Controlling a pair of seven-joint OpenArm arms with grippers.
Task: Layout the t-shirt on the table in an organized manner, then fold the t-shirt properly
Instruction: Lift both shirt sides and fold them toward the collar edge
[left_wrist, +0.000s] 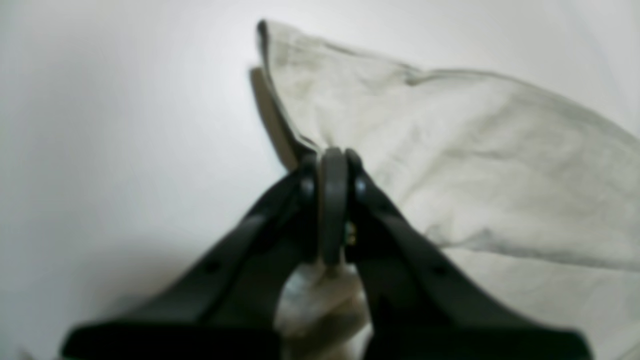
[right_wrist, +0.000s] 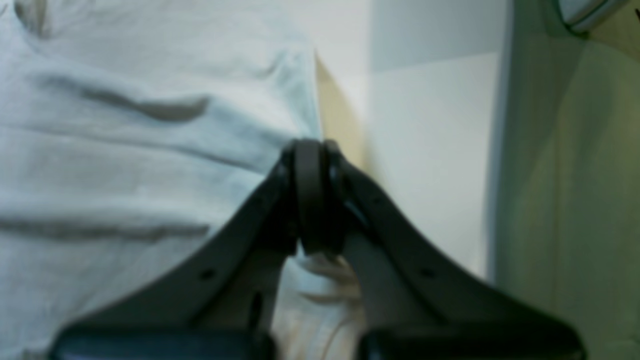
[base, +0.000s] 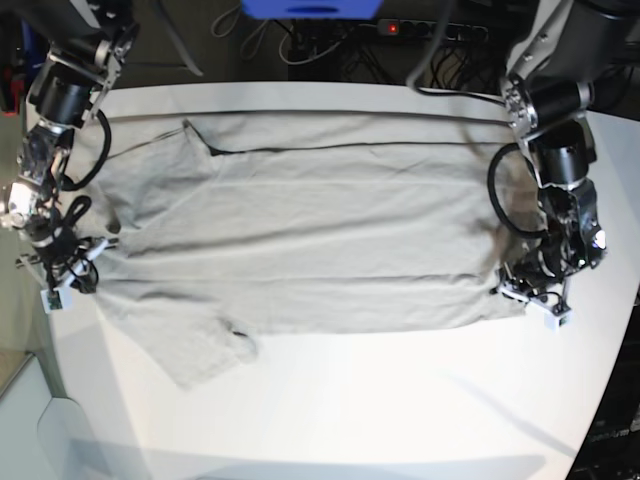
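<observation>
White and matte, the desk (base: 400, 400) is filling almost the whole base view, and behind its far edge I am seeing dark cables and a power strip (base: 430, 30) with a small red light. On the desk the t-shirt (base: 300, 230) is lying spread out, its long side going across the view from one arm to the other. One short sleeve (base: 205, 350) is pointing toward the near edge on the view's left part, and the other sleeve (base: 165, 145) is lying toward the far edge. The cloth is mostly flat, with some long soft wrinkles running across it.

I am holding the shirt at both ends. The left tool (left_wrist: 332, 160), on the right side of the base view (base: 525, 290), is pressed shut on the edge of the cloth; in its wrist view the fabric is rising up from the jaws like a small tent, and a bit of cloth is showing behind the closed fingers (left_wrist: 400, 235). The right tool (right_wrist: 312, 150), at the opposite end of the shirt (base: 65, 265), is also clamped on the t-shirt near its edge, with the cloth lying to the left of it and bare white desk to the right. Both wrist pictures are blurred, so I cannot tell which seam or hem each tool is gripping.
</observation>
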